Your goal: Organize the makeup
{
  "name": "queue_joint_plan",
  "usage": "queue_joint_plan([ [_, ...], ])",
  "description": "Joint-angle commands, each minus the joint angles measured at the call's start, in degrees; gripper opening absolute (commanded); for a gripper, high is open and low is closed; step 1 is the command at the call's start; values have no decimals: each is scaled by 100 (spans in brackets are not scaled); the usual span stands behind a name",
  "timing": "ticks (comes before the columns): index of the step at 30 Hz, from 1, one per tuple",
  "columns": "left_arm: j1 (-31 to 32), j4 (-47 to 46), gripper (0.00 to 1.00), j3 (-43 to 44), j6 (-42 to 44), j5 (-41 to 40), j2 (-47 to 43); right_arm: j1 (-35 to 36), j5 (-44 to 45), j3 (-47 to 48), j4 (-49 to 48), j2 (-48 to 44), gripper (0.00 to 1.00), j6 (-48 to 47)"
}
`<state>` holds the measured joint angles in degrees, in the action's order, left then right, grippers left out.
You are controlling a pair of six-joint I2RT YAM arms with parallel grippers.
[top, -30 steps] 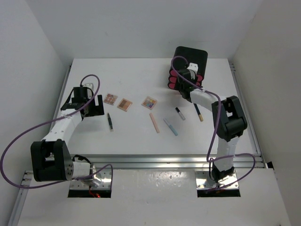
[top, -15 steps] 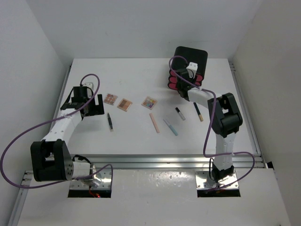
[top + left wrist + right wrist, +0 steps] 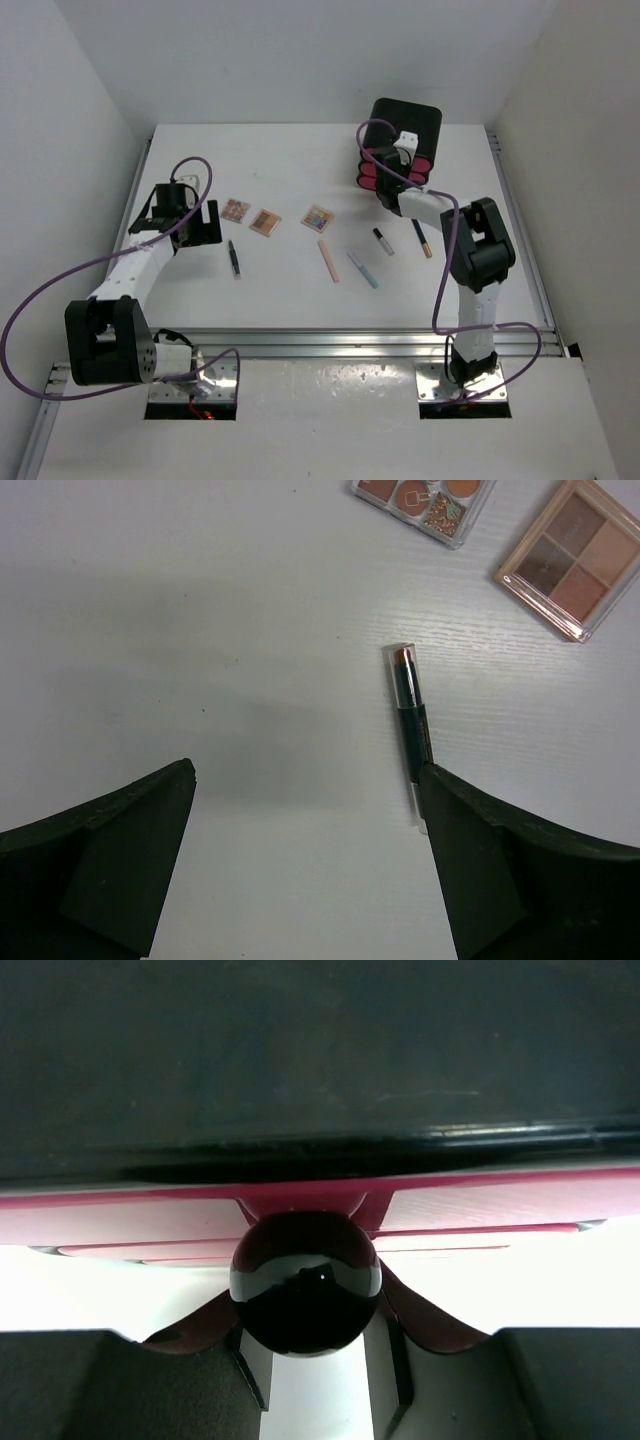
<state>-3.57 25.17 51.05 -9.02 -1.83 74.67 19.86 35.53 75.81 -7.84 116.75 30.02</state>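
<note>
Three square eyeshadow palettes (image 3: 236, 210) (image 3: 265, 221) (image 3: 318, 217) lie mid-table. An orange stick (image 3: 328, 261), a blue stick (image 3: 363, 269), a mascara (image 3: 383, 241) and a black pencil (image 3: 422, 239) lie to the right of them. Another black pencil (image 3: 234, 258) lies on the left. My left gripper (image 3: 307, 770) is open above bare table, with that pencil (image 3: 410, 730) beside its right finger and two palettes (image 3: 425, 495) (image 3: 580, 555) beyond. My right gripper (image 3: 315, 1355) is at the black box's pink drawers (image 3: 120, 1222), its fingers close around a round black knob (image 3: 305, 1282).
The black box with pink drawers (image 3: 405, 135) stands at the back right of the table. White walls enclose the table on three sides. A metal rail (image 3: 340, 342) runs along the near edge. Purple cables loop from both arms.
The right arm has drawn in closer to the black box, its elbow shifting left and up. The left arm and the makeup have not moved.
</note>
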Motion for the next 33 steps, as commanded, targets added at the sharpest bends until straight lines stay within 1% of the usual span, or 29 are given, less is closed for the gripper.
queue_joint_plan([
  [1,-29,-65,100,46,58,51,-67,9,33,-223,-377,-292,0,100],
  [6,-29,-65,100,-182,58,51,-120,150,24,-944,-412,-776,0,214],
  [11,-29,40,100,-297,-12,-28,-120,351,-221,-1506,-193,-1207,0,443],
  [13,50,41,100,-297,-65,-28,-120,518,-265,-1701,-140,-1399,0,443],
  [18,365,41,100,-297,-118,-90,-15,660,-283,-2157,343,-1821,0,908],
  [19,436,41,100,-297,-118,-151,55,703,-257,-2202,440,-1857,1,961],
  [21,436,41,100,-245,-118,-221,187,748,-292,-2369,415,-1954,13,1006],
  [22,489,41,100,-123,-118,-222,266,765,-310,-2404,414,-1989,23,980],
  [24,489,41,100,62,162,-274,539,765,-519,-2439,414,-1989,46,857],
  [26,489,-82,100,361,391,-327,714,783,-704,-2352,441,-1989,60,708],
  [27,489,-82,100,484,662,-327,881,783,-818,-2334,519,-2007,69,603],
  [29,489,-188,100,844,944,-266,1075,826,-942,-2246,730,-2103,78,417],
  [33,437,-240,100,1582,1174,-195,1759,967,-1083,-2369,1143,-2471,83,119],
])
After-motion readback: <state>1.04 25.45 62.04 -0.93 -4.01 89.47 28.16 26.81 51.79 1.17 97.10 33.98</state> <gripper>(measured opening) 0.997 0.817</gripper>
